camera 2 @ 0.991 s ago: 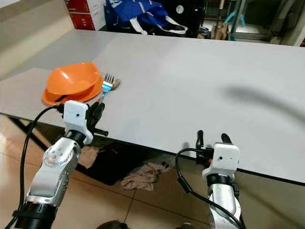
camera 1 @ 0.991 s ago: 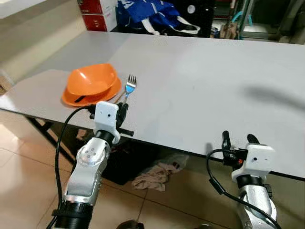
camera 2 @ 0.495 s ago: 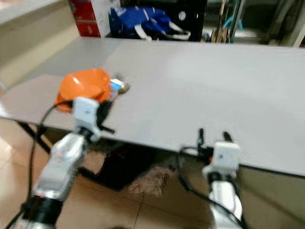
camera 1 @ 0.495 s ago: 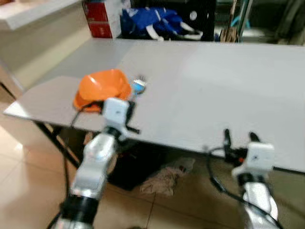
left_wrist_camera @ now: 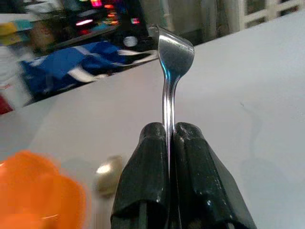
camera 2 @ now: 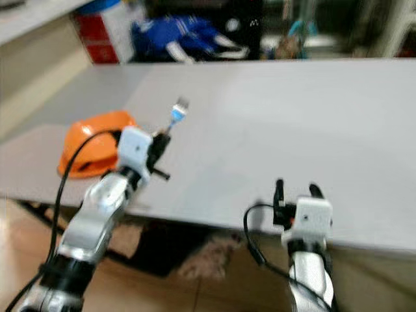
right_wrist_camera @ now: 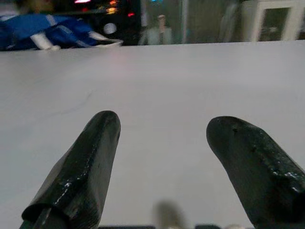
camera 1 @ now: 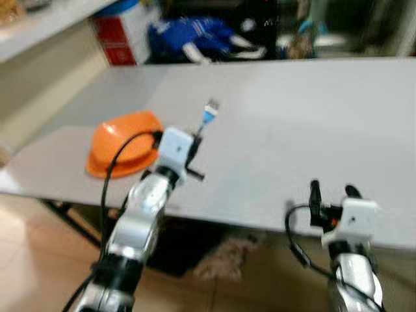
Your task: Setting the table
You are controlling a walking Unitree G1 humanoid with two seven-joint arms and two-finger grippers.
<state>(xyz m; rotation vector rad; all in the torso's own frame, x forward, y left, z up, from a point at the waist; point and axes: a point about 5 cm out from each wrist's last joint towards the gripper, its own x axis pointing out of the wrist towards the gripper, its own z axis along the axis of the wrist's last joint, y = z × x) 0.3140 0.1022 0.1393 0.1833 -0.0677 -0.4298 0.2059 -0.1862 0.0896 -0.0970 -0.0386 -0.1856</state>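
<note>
Head views: a fork (camera 1: 207,117) is held clear above a grey table (camera 1: 312,123) by the left gripper (camera 1: 192,147); an orange bowl (camera 1: 123,142) sits near the table's left edge, a blue bag (camera 1: 185,36) beyond its far edge.

Left wrist: fingers (left_wrist_camera: 147,176) are clamped on the fork.

Right wrist: right gripper (right_wrist_camera: 164,167) is spread apart at the near edge.

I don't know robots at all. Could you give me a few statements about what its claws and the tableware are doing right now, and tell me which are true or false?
1. The left claw is clamped on a fork. True.
2. The right claw holds a spoon. False: it is open and holds nothing.
3. The orange bowl sits on the grey table. True.
4. The fork lies flat on the table. False: it is lifted, prongs up.
</note>
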